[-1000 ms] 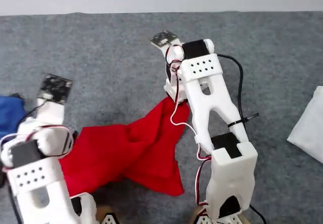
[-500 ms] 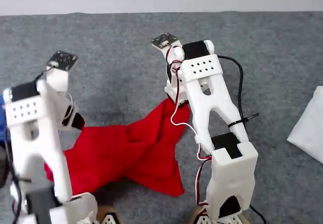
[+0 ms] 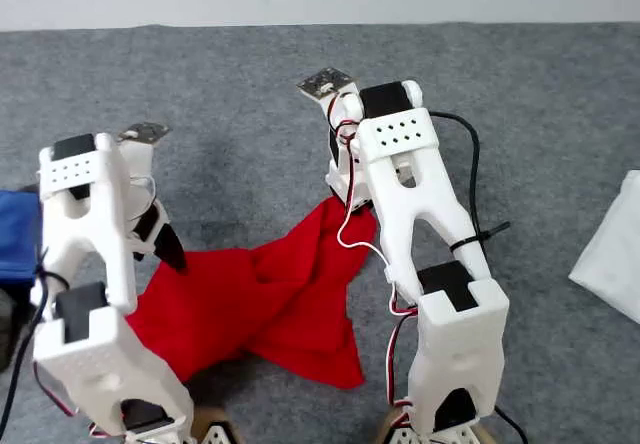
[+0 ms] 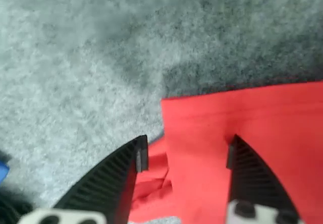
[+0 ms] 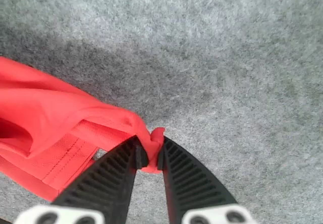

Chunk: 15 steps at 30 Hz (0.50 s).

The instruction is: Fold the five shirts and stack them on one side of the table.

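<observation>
A red shirt (image 3: pixel 260 304) lies crumpled on the grey table, near the front between the two arms. My right gripper (image 5: pixel 150 156) is shut on a bunched corner of the red shirt (image 5: pixel 50 118), holding it just off the table; in the high view that pinch sits at the shirt's far tip, under the right gripper (image 3: pixel 346 197). My left gripper (image 4: pixel 184 156) is open, its jaws standing either side of a corner of the red shirt (image 4: pixel 247 123). Seen from above, the left gripper (image 3: pixel 168 251) hangs over the shirt's left edge.
A blue shirt (image 3: pixel 15 234) lies at the table's left edge, behind the left arm. A white folded shirt (image 3: pixel 615 259) sits at the right edge. Bare grey tabletop (image 3: pixel 230 84) stretches across the far half.
The left arm has swung down and forward from the front left, bringing its gripper to the red shirt's left edge. The right arm and its pinched corner have stayed still.
</observation>
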Available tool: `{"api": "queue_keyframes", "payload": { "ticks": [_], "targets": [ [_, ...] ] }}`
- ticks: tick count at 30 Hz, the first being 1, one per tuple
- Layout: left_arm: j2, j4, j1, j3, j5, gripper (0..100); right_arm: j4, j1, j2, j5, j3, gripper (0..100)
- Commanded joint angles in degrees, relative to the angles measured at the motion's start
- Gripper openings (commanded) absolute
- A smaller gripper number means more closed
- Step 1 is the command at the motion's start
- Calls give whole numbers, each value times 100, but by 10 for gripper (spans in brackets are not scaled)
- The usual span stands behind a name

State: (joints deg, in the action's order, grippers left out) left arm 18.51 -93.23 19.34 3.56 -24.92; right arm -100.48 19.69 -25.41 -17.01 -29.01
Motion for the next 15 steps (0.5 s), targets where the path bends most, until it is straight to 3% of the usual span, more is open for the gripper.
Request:
{"api": "queue_keyframes", "payload": {
  "ticks": [1,15],
  "targets": [
    [229,-62,-132,-303,-88,257,-233,-48,66,70,-44,10],
    [1345,-114,-158,-813,-97,253,-233,-48,101,70,-44,10]
  ]
}}
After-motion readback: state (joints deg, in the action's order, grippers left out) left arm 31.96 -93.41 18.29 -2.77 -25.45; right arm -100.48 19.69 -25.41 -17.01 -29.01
